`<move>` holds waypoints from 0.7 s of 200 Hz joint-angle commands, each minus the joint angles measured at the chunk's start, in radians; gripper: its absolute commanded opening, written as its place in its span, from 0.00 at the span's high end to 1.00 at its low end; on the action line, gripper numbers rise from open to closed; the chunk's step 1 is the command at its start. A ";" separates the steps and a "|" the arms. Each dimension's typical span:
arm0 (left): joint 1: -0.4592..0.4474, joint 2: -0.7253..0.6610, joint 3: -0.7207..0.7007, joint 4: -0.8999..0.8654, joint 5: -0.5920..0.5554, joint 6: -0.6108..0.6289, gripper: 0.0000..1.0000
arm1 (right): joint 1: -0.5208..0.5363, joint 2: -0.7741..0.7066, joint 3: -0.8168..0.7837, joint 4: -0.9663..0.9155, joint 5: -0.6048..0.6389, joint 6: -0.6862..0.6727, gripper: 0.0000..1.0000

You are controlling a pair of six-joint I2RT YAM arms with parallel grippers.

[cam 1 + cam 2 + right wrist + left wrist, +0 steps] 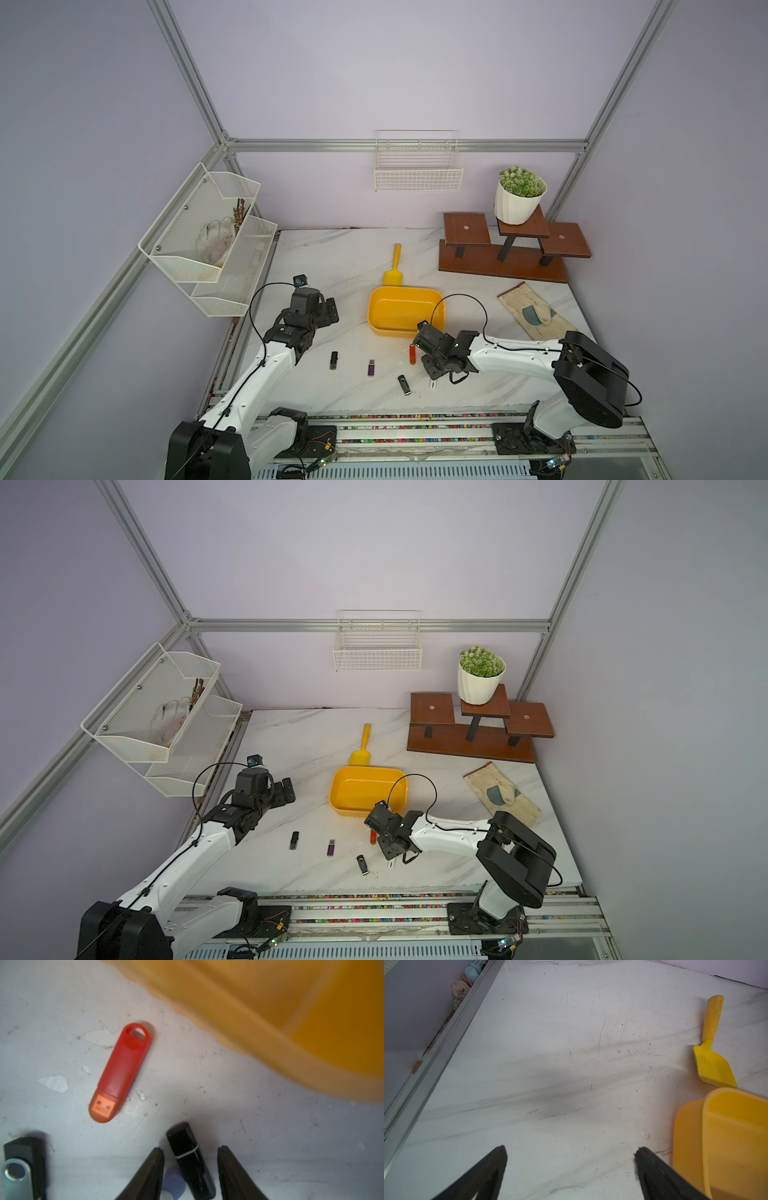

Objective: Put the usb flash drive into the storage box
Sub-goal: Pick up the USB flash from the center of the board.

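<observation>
The storage box (405,291) is a shallow yellow tub at mid-table, also in the left wrist view (716,1147) and the right wrist view (270,1012). Several USB flash drives lie in front of it: a red one (412,354) (122,1072), a purple one (371,368), a black one (333,360) and a black swivel one (404,385) (18,1167). My right gripper (191,1149) points down at the table beside the red drive. Another black drive (191,1161) lies between its jaws, with a gap on each side. My left gripper (571,1151) hangs wide open and holds nothing, left of the box.
A yellow scoop (395,266) lies just behind the box. A wooden stand (511,249) with a potted plant (519,195) is at the back right, and a glove (536,313) lies right of the box. A wire basket (417,166) hangs on the back wall and mesh shelves (208,232) on the left wall.
</observation>
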 commanded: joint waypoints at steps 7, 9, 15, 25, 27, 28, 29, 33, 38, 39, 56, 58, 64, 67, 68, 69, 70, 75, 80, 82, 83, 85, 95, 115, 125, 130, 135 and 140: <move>-0.007 -0.004 -0.005 0.018 0.010 0.025 0.00 | -0.013 0.002 -0.015 0.023 0.012 0.002 0.56; -0.007 -0.003 -0.005 0.018 0.009 0.025 0.00 | -0.015 0.002 -0.016 0.023 0.011 0.002 0.57; -0.007 -0.003 -0.007 0.019 0.009 0.025 0.00 | -0.017 0.000 -0.018 0.022 0.005 0.001 0.58; -0.007 -0.001 -0.007 0.019 0.011 0.024 0.00 | -0.019 0.000 -0.020 0.019 -0.004 -0.004 0.59; -0.007 -0.001 -0.007 0.019 0.011 0.024 0.00 | -0.019 0.000 -0.020 0.018 -0.005 -0.004 0.59; -0.007 -0.001 -0.007 0.019 0.011 0.023 0.00 | -0.020 0.000 -0.020 0.018 -0.005 -0.004 0.59; -0.007 -0.001 -0.007 0.019 0.011 0.023 0.00 | -0.020 0.000 -0.020 0.017 -0.005 -0.004 0.59; -0.007 0.000 -0.007 0.018 0.012 0.024 0.00 | -0.020 0.000 -0.022 0.013 -0.007 -0.004 0.59; -0.007 0.002 -0.009 0.018 0.012 0.024 0.00 | -0.021 0.000 -0.022 0.010 -0.011 -0.004 0.60; -0.007 0.002 -0.008 0.018 0.012 0.024 0.00 | -0.022 0.000 -0.022 0.009 -0.012 -0.004 0.60; -0.007 0.005 -0.009 0.017 0.016 0.024 0.00 | -0.022 -0.004 -0.026 0.001 -0.028 -0.006 0.61; -0.007 0.005 -0.009 0.017 0.015 0.024 0.00 | -0.022 -0.004 -0.026 -0.001 -0.030 -0.006 0.61; -0.006 0.005 -0.008 0.017 0.015 0.024 0.00 | -0.022 -0.005 -0.025 -0.005 -0.031 -0.006 0.62; -0.007 0.006 -0.007 0.017 0.015 0.023 0.00 | -0.022 -0.005 -0.025 -0.007 -0.033 -0.006 0.62; -0.007 0.006 -0.007 0.017 0.015 0.023 0.00 | -0.022 -0.005 -0.025 -0.009 -0.033 -0.006 0.62; -0.007 0.006 -0.007 0.017 0.015 0.024 0.00 | -0.022 -0.005 -0.025 -0.010 -0.033 -0.006 0.62; -0.008 0.007 -0.007 0.017 0.015 0.024 0.00 | -0.022 -0.005 -0.025 -0.009 -0.034 -0.006 0.62; -0.007 0.007 -0.007 0.017 0.016 0.024 0.00 | -0.022 -0.005 -0.025 -0.013 -0.035 -0.006 0.63; -0.008 0.007 -0.007 0.018 0.017 0.022 0.00 | -0.022 -0.005 -0.024 -0.016 -0.037 -0.006 0.64; -0.008 0.007 -0.007 0.017 0.017 0.022 0.00 | -0.022 -0.006 -0.023 -0.017 -0.037 -0.006 0.64; -0.007 0.006 -0.007 0.017 0.017 0.021 0.00 | -0.022 -0.005 -0.023 -0.017 -0.037 -0.006 0.64; -0.007 0.005 -0.007 0.017 0.019 0.021 0.00 | -0.022 -0.005 -0.022 -0.019 -0.038 -0.006 0.64; -0.008 0.005 -0.007 0.017 0.021 0.020 0.00 | -0.022 -0.005 -0.021 -0.026 -0.041 -0.005 0.64; -0.007 0.004 -0.010 0.013 0.022 0.019 0.00 | -0.023 -0.006 -0.016 -0.042 -0.031 -0.001 0.65; -0.007 0.004 -0.009 0.011 0.020 0.018 0.00 | -0.022 -0.001 -0.010 -0.056 -0.024 0.003 0.65; -0.006 0.004 -0.010 0.012 0.021 0.018 0.00 | -0.022 0.002 -0.006 -0.065 -0.021 0.004 0.65; -0.008 0.002 -0.012 0.010 0.020 0.018 0.00 | -0.022 0.006 -0.004 -0.070 -0.019 0.004 0.65; -0.007 0.002 -0.012 0.009 0.021 0.017 0.00 | -0.021 0.007 -0.002 -0.074 -0.019 0.004 0.65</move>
